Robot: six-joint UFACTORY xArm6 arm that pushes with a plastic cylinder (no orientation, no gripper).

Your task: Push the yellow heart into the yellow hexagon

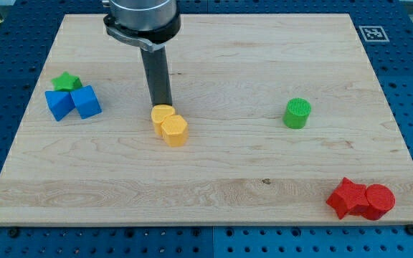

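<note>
The yellow heart (162, 115) lies near the board's middle, a little to the view's left. The yellow hexagon (174, 131) sits just below and to the right of it, and the two touch. My tip (162, 105) stands right at the heart's top edge, on the side away from the hexagon. The dark rod rises from there to the arm's round end at the view's top.
A green star (67, 82) and two blue blocks (73, 103) cluster at the view's left. A green cylinder (297, 113) stands right of centre. A red star-like block (346, 197) and a red cylinder (379, 201) sit at the bottom right corner of the wooden board (264, 172).
</note>
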